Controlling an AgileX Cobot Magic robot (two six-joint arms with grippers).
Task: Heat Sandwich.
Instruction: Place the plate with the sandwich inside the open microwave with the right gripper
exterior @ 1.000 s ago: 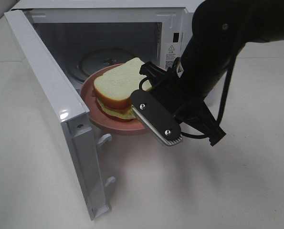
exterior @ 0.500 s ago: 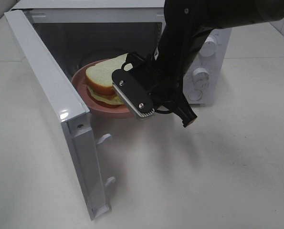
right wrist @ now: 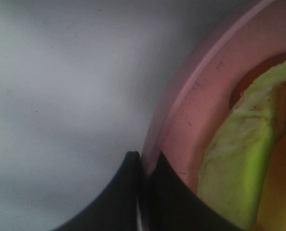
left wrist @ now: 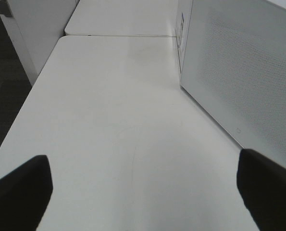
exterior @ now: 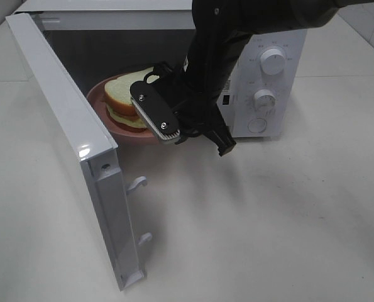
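A: The right claw (right wrist: 143, 161) is pinched tight on the rim of the pink plate (right wrist: 191, 110), one finger on each face of the rim, isn't it?

B: Yes, the right wrist view shows both dark fingers (right wrist: 169, 192) meeting right at the rim, with no gap between them. From above, the claw (exterior: 163, 128) grips the plate's near right edge.

A: And the sandwich (exterior: 127, 100)?

B: It lies on that plate (exterior: 99, 100): white bread on top, tan crust, and a pale green layer (right wrist: 234, 168) showing underneath. The plate sits in the mouth of the microwave (exterior: 268, 82), mostly inside the dark cavity, with its near edge poking out past the front.

A: Is the plate resting on anything?

B: I can't tell, because the arm covers that part.

A: And the door (exterior: 67, 126)?

B: It is swung wide open to the left, over the white worktop (exterior: 268, 220). Two knobs (exterior: 273, 61) sit on the panel to the right of the arm.

A: Where is the left claw (left wrist: 143, 192)?

B: It is spread wide and holds nothing. Its fingers (left wrist: 18, 192) hang above bare worktop (left wrist: 109, 120), beside the microwave's perforated side wall (left wrist: 243, 72).
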